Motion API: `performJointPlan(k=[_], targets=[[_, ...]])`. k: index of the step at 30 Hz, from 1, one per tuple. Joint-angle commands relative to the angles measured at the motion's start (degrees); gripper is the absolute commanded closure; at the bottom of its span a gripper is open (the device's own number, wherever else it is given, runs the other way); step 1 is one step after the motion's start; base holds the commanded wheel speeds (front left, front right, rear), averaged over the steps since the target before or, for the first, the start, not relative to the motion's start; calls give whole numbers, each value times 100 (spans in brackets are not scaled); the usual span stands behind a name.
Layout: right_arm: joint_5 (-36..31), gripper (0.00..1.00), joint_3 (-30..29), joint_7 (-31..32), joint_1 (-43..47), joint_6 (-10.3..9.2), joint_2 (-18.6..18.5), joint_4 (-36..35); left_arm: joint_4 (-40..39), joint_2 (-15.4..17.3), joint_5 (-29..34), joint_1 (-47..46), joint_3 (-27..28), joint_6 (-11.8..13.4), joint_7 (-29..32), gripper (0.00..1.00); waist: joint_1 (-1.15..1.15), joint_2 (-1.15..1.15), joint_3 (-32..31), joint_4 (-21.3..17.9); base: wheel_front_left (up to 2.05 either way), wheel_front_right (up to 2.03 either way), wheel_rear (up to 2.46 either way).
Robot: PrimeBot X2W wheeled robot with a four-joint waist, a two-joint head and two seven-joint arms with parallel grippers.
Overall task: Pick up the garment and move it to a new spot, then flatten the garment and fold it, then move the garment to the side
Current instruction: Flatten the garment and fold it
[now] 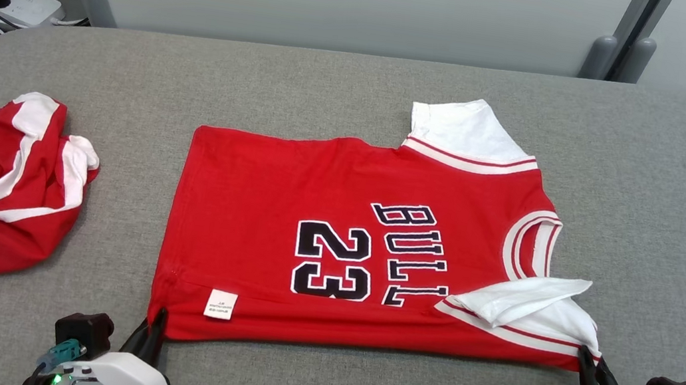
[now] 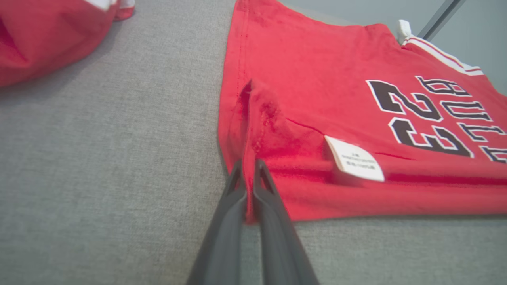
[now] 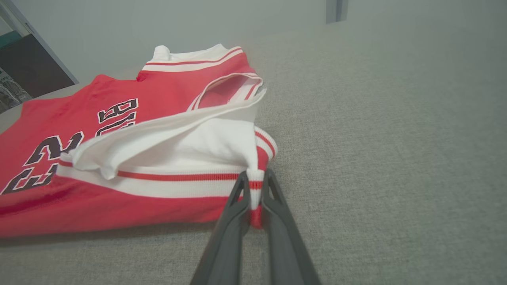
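The garment [image 1: 289, 192] is a red jersey with white sleeves and black "BULLS 23" lettering, spread flat across the middle of the grey table, hem to the left, collar to the right. My left gripper [image 1: 155, 322] is shut on the garment's near hem corner [image 2: 248, 174], red cloth pinched between the dark fingers [image 2: 229, 206]. My right gripper [image 1: 588, 361] is shut on the near shoulder corner [image 3: 255, 186], where the white and red striped trim sits between the fingers [image 3: 277, 213]. The near white sleeve [image 1: 523, 298] lies folded over onto the chest.
A second red and white garment [image 1: 2, 185] lies crumpled at the table's left side. A power strip with cables [image 1: 0, 3] sits off the table's far left corner. Grey table surface [image 1: 668, 218] lies bare to the right of the jersey.
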Motion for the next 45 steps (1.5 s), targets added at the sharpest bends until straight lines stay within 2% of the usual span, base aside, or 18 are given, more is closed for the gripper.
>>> performJointPlan(k=[1,13,14,15,16,17,18,29,38,45], targets=[[58,100,66,-78,-29,-2,-93,-124,-94,181,23,-45,228,58,-36,100,0,0,19,3,0,0,0],[-42,100,40,-78,-313,-2,-6,-91,-189,135,47,-227,167,35,-36,100,0,0,338,106,0,0,0],[-42,82,29,-78,-320,-2,-6,-86,-194,133,43,-230,166,38,-36,100,0,0,350,114,0,0,0],[-36,43,8,-78,-325,-2,-2,-81,-203,130,40,-234,165,43,-36,93,0,0,359,121,0,0,0],[-33,0,-10,-78,-331,-2,1,-81,-224,128,44,-236,163,52,-36,58,0,0,365,126,0,0,0],[-32,0,-24,-78,-335,-2,1,-82,-243,126,50,-230,160,60,-36,12,0,0,364,130,0,0,0],[-35,0,-49,-78,-335,-2,-1,-88,-278,124,58,-216,166,73,-36,0,0,0,359,133,0,0,0],[-329,0,-718,-78,-199,-2,-24,-730,-1198,148,396,31,452,296,-36,0,0,0,216,110,0,0,0],[-706,0,-933,-78,-352,-2,84,-1408,-2089,165,784,130,613,287,-36,0,0,0,208,73,0,0,0],[-871,0,-998,-78,-423,-2,222,-1606,-2599,136,944,216,654,276,-36,0,0,0,306,91,0,0,0]])
